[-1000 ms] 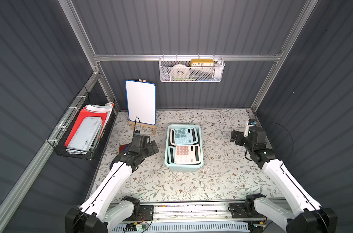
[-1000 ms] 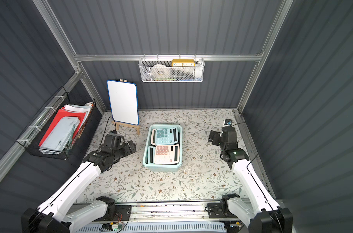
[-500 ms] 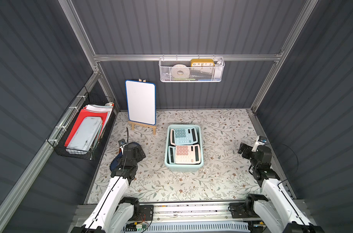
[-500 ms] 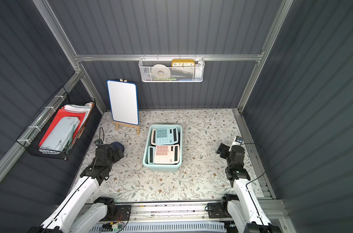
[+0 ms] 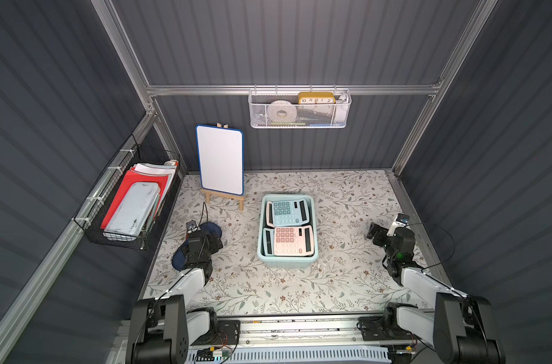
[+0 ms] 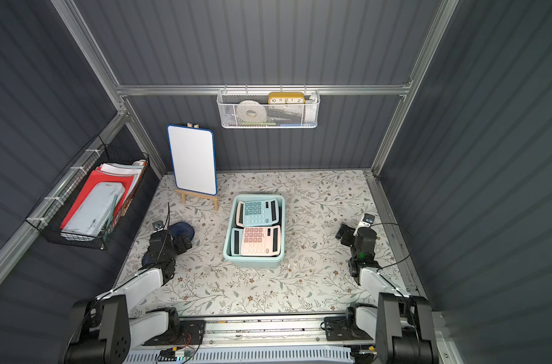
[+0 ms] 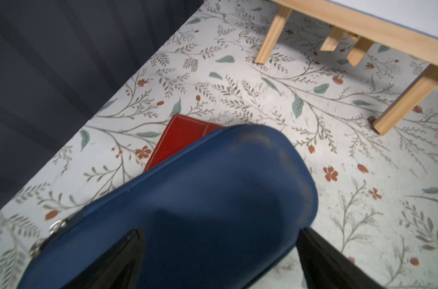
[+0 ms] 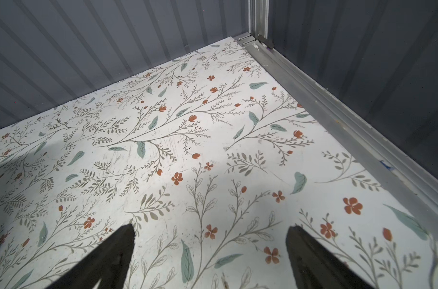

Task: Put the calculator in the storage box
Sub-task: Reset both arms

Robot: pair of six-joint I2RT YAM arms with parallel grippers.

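Pincers: your left gripper and right gripper gape, empty.
Risk: left jaws closing snag blue case, left of frame centre.

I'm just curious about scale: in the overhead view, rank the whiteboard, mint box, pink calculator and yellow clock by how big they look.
Largest to smallest:
storage box
whiteboard
pink calculator
yellow clock, only partly visible

Smooth pale plastic storage box on a matt, scuffed floral-print tabletop. Far left, a wooden easel beside a smooth blue case with shiny metal snaps.
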